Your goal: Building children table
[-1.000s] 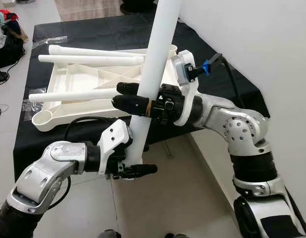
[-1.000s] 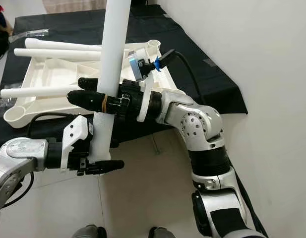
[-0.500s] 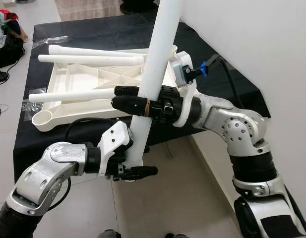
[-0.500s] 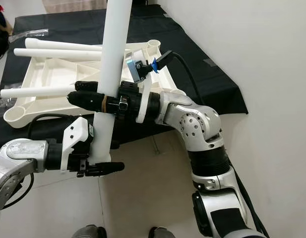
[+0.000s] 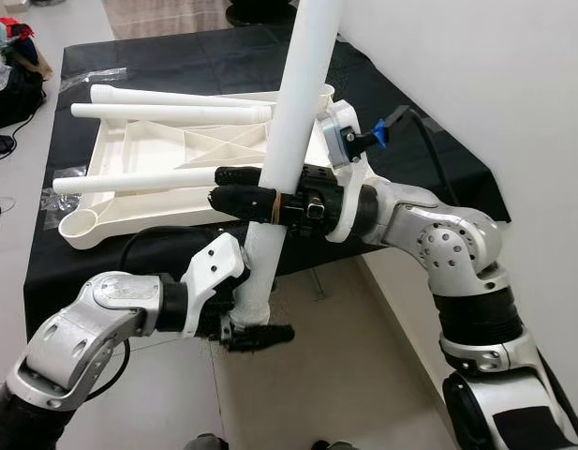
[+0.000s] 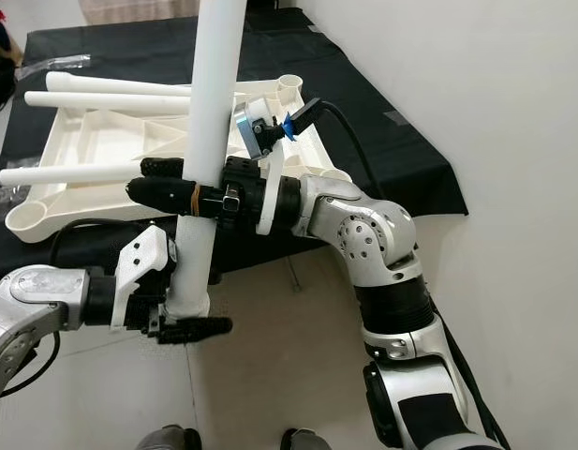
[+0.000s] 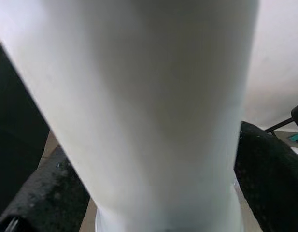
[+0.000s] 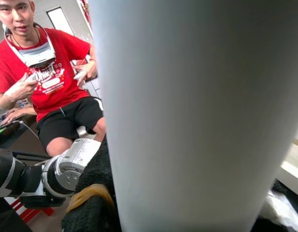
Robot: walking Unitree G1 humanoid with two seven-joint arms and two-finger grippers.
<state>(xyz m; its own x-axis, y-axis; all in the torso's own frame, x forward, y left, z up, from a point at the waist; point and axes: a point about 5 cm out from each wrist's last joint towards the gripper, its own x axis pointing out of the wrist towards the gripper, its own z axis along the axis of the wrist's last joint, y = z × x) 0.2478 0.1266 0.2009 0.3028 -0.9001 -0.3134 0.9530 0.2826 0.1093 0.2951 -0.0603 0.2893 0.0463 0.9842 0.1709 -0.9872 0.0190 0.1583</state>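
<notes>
- So far, three legs (image 5: 167, 112) lie loose across the upturned top (image 5: 157, 164) on the black-draped worktop (image 5: 204, 61).
- My right fingers (image 5: 237, 187) clamp the fourth leg (image 5: 293, 122) mid-shaft; my left fingers (image 5: 256, 330) clamp its lower end.
- Left to do, I judge: seat it and the three loose legs in the corner sockets (image 5: 81, 223).

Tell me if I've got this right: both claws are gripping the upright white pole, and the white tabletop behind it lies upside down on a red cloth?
Not quite: the cloth is black, not red, as the left eye view shows. The rest holds: the left claw grips the white pole near its bottom end, the right claw grips it higher up, and the white tabletop lies upside down behind it.
</notes>
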